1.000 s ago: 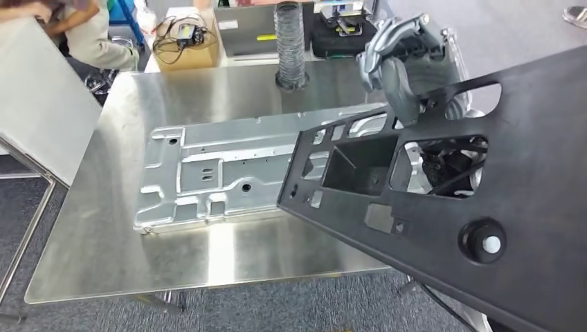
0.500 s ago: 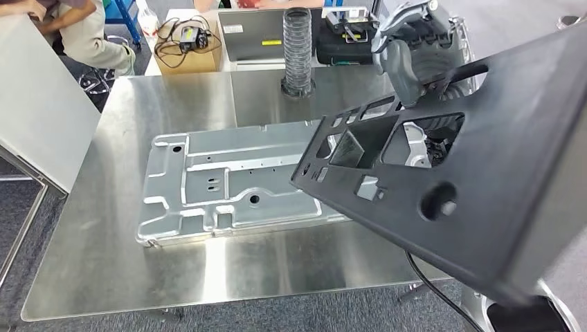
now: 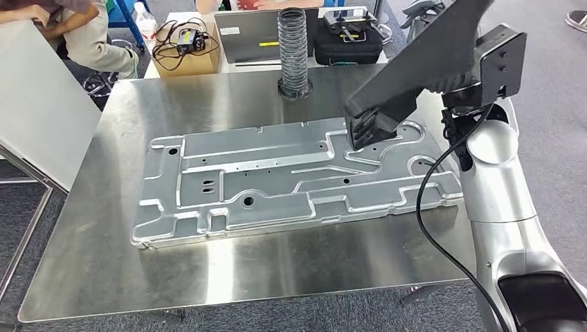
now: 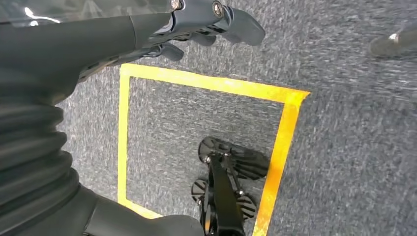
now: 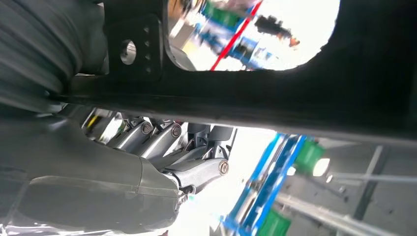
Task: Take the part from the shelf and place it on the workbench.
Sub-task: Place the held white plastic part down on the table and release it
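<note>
Right hand (image 5: pixel 162 162) is curled around the black part's (image 3: pixel 422 66) edge, gripping it. I see the part tilted steeply, at 2 o'clock over the bench (image 3: pixel 83 263), its low end above the metal plate (image 3: pixel 277 183). Left hand (image 4: pixel 196 24) hangs over carpet, fingers loosely apart, empty.

black part (image 3: pixel 422 66); silver stamped plate (image 3: pixel 291 180) on brushed steel workbench (image 3: pixel 104 228); yellow tape square (image 4: pixel 206 86) on grey carpet (image 4: pixel 344 147)
</note>
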